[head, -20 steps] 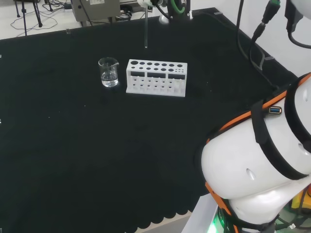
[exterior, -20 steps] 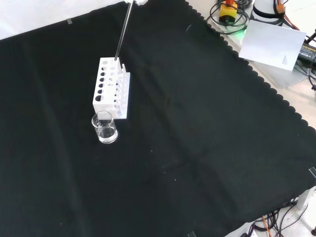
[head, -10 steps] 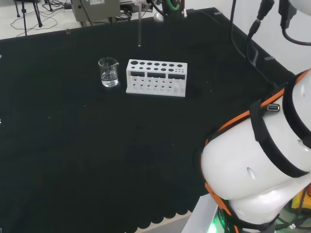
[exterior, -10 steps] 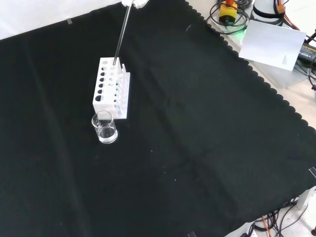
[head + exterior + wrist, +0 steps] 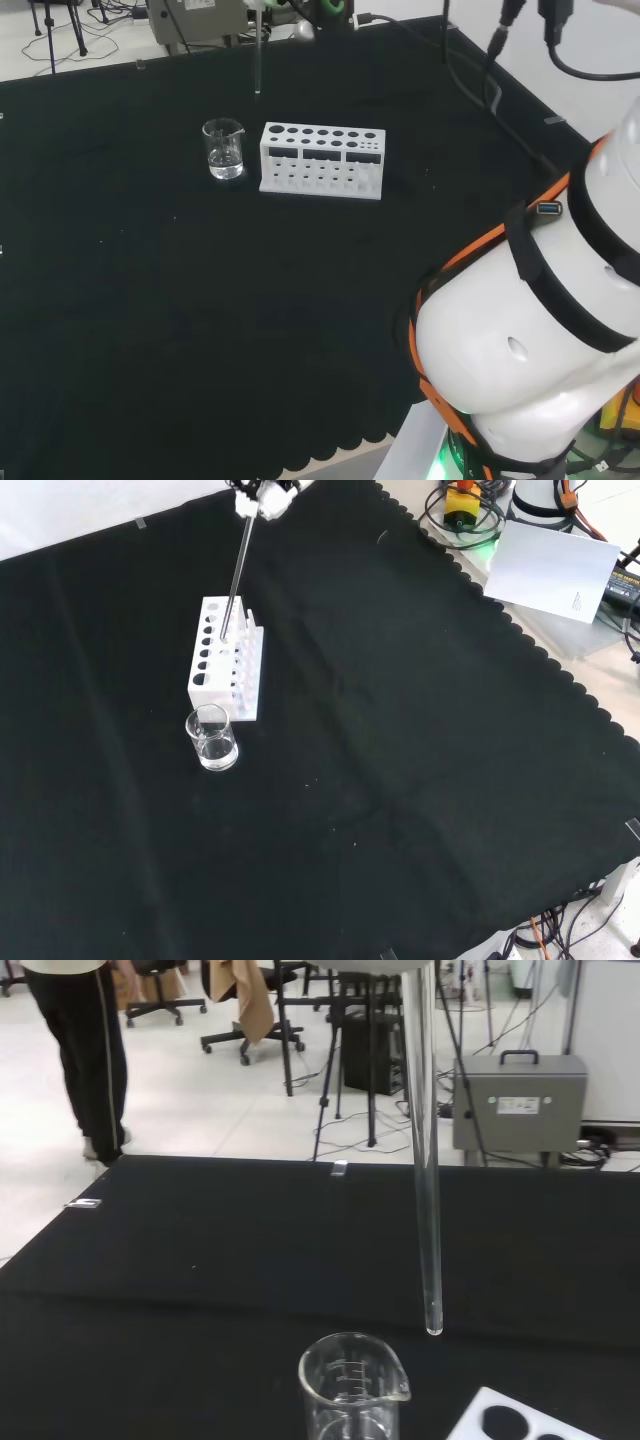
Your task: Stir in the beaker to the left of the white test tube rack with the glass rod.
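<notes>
A clear glass beaker (image 5: 223, 148) stands on the black cloth just left of the white test tube rack (image 5: 322, 160) in the head view. In the front view the beaker (image 5: 212, 738) sits nearer than the rack (image 5: 225, 658). The hand (image 5: 262, 492) is at the top edge, shut on the upper end of the glass rod (image 5: 237, 575). The rod (image 5: 257, 55) hangs nearly upright, its tip in the air above and behind the rack's left end, right of the beaker. In the wrist view the rod (image 5: 425, 1160) ends just above the beaker (image 5: 352, 1385) rim, off to one side.
The arm's big white link (image 5: 540, 330) takes up the head view's lower right. A grey case (image 5: 195, 15) stands beyond the cloth's far edge. A white paper sheet (image 5: 550, 565) and cables (image 5: 465, 515) lie off the cloth in the front view.
The hand has carried the rod leftward in the head view, from above the rack's middle toward the beaker. Beaker and rack have not moved.
</notes>
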### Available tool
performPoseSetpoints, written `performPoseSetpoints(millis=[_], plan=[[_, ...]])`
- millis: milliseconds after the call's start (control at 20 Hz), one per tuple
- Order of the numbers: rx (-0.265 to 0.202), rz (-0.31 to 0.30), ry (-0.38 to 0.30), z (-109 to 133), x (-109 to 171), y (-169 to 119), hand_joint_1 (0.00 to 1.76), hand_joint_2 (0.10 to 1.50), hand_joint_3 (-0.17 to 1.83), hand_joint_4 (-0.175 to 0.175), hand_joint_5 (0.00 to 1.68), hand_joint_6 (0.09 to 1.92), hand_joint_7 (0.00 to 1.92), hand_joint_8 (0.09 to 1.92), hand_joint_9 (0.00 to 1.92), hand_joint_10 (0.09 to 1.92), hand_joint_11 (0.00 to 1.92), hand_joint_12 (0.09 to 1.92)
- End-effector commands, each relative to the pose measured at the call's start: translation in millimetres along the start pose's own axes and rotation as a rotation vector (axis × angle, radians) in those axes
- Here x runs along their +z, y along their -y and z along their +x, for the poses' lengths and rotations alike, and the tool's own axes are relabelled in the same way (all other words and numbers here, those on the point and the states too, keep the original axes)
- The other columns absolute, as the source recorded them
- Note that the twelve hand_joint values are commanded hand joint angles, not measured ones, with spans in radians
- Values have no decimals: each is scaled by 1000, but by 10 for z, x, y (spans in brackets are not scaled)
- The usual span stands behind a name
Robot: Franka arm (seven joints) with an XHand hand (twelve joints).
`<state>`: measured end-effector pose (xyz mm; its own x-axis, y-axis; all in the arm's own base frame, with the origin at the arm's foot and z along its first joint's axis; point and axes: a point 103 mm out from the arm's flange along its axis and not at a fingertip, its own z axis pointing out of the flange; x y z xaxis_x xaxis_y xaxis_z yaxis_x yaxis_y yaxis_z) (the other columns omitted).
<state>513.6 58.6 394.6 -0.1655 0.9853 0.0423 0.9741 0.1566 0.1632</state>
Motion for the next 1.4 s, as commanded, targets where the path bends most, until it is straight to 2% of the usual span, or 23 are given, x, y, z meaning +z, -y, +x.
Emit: performPoseSetpoints(millis=[50, 400, 650, 1050, 1150, 1200, 1400], plan=[[-74, 5, -40, 143, 172, -302, 1307, 1103, -175, -175, 1368, 87, 1182, 1022, 1745, 724, 1376, 996], [-119, -25, -76, 191, 333, -558, 1307, 1103, -175, -175, 1369, 87, 1181, 1022, 1745, 724, 1375, 997], [-148, -3, -81, 184, 505, -691, 1307, 1103, -175, -175, 1370, 87, 1182, 1022, 1744, 725, 1374, 998], [-146, 24, -86, 57, 761, -855, 1307, 1103, -175, -175, 1371, 87, 1183, 1021, 1745, 727, 1376, 1000], [-192, 41, -117, 30, 819, -890, 1307, 1103, -175, -175, 1371, 87, 1183, 1021, 1745, 727, 1376, 1001], [-196, 50, -121, 9, 845, -902, 1307, 1103, -175, -175, 1371, 87, 1183, 1021, 1745, 727, 1377, 1001], [-160, 66, -100, -97, 890, -871, 1307, 1103, -175, -175, 1372, 87, 1182, 1021, 1745, 728, 1376, 1002]])
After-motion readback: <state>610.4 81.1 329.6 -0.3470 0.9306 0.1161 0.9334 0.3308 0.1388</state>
